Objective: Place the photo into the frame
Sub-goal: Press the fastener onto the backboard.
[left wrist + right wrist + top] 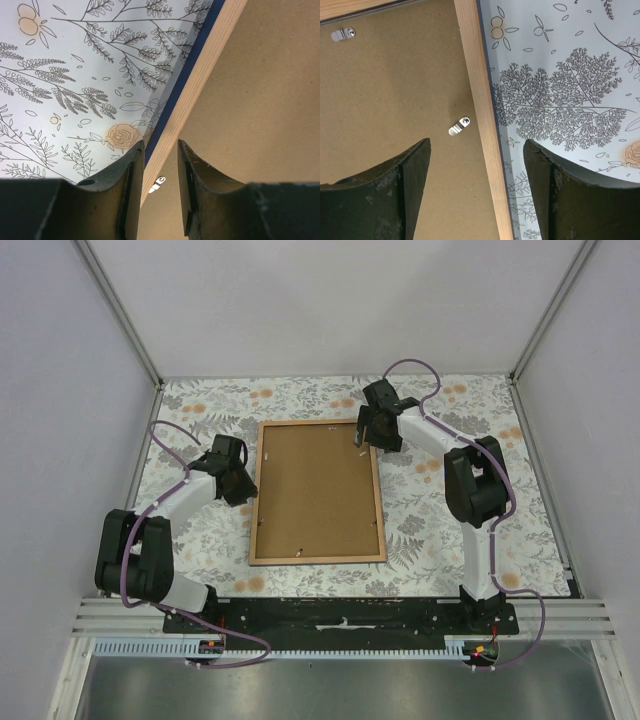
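Frame [380, 500] flat on counter [450, 530], long axis running near-to-far, backing board [318, 490] up. Left tool [161, 147] narrow astride left rim, grip unclear; right tool [476, 141] wide astride right rim. Photo unseen.

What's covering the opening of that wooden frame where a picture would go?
A brown backing board fills the frame, with small metal clips near its edges. No photo is in view.

Frame [318, 560] lies flat mid-table [450, 530], board [318, 490] sitting in it. Left gripper [161, 165] has a finger either side of the frame's left rim. Right gripper [477, 160] straddles the right rim near the far corner, with a clip [459, 126] on the board just inside.
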### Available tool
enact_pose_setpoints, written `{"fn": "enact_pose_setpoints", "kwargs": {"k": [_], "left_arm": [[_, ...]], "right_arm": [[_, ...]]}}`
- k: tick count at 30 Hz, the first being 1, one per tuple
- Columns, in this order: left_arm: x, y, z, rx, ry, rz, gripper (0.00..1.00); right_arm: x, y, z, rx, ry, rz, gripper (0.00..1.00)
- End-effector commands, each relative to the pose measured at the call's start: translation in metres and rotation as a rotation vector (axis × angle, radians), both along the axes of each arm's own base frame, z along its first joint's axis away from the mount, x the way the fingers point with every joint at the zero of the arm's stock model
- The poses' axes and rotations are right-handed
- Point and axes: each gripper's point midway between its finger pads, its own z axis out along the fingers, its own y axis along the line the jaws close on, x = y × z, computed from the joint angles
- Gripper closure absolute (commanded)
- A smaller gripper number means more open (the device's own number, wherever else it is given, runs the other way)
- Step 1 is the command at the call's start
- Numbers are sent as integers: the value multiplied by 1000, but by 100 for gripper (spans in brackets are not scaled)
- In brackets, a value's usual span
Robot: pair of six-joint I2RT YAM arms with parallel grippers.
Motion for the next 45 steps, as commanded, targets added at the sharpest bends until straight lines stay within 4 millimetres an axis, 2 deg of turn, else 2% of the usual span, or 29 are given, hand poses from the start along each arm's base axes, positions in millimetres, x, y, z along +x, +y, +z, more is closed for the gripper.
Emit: {"fn": "enact_pose_setpoints", "kwargs": {"k": [1, 10, 25, 32, 45], "left_arm": [[1, 1, -6, 7, 1, -14, 61], [-1, -1, -11, -7, 11, -13, 62], [-16, -3, -18, -25, 34, -25, 63], [-13, -5, -13, -35, 17, -30, 63], [-12, -8, -15, -48, 21, -43, 63]], "right_arm": [[10, -1, 0, 6, 5, -33, 20], [10, -2, -17, 6, 44, -39, 23], [3, 2, -23, 26, 86, -28, 25], [3, -1, -31, 3, 101, -33, 26], [8, -8, -39, 22, 103, -80, 24]]}}
